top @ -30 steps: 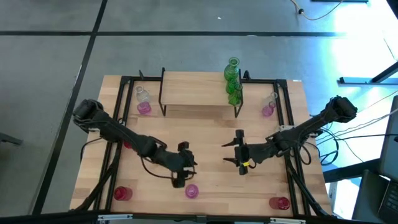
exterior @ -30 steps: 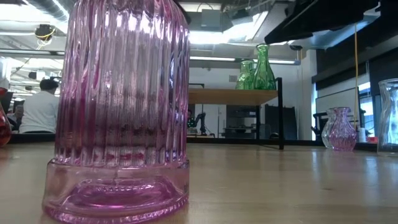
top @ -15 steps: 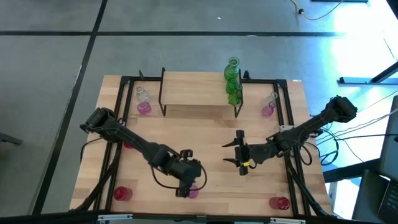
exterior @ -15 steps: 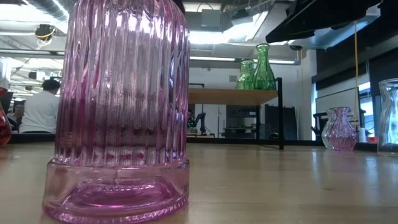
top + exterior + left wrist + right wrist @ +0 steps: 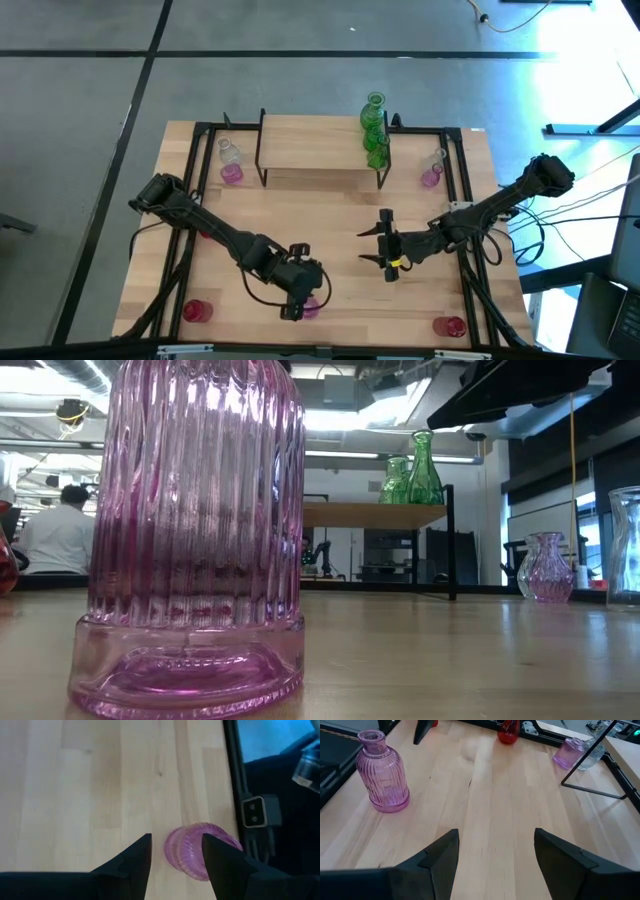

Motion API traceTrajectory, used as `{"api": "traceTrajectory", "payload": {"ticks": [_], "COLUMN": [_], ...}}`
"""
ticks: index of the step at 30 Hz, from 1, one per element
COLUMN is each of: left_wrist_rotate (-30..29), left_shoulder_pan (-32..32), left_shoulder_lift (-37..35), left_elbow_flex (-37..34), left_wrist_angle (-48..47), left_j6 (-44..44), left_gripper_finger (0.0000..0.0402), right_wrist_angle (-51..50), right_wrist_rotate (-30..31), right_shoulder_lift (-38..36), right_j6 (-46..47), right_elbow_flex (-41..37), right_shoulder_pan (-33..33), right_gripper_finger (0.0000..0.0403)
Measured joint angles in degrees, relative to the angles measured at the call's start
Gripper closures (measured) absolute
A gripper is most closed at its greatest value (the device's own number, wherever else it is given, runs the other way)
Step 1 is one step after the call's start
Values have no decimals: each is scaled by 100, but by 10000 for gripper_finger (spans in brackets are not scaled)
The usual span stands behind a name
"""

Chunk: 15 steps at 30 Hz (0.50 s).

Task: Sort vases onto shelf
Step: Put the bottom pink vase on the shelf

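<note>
The left gripper (image 5: 296, 300) hung spread above the pink vase (image 5: 311, 307), low and centre in the high view. The vase stood below its fingers (image 5: 134, 861), off to one side, untouched. The right gripper (image 5: 384, 250) waited spread mid-table.

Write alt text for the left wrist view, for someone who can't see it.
The left gripper hangs open over a ribbed pink vase seen from above, the right-hand of its two dark fingers hiding part of the vase, not closed on it. The vase stands on the light wooden table near its black frame edge.

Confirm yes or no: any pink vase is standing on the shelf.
No: in the high view only green vases stand on the shelf, at its right end.
</note>
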Motion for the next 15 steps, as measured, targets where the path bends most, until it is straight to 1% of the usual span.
{"api": "traceTrajectory", "payload": {"ticks": [7,15], "left_wrist_rotate": [287,354], "left_shoulder_pan": [-37,-85], "left_shoulder_lift": [0,49], "left_elbow_flex": [-4,-4], "left_wrist_angle": [62,131], "left_j6": [2,-3], "left_gripper_finger": [235,235], "right_wrist_angle": [-1,-1], "right_wrist_rotate": [0,-1], "right_shoulder_lift": [-2,-2], "right_j6": [23,39], "right_elbow_flex": [0,0], "right_shoulder_pan": [0,0], "right_gripper_finger": [165,165]}}
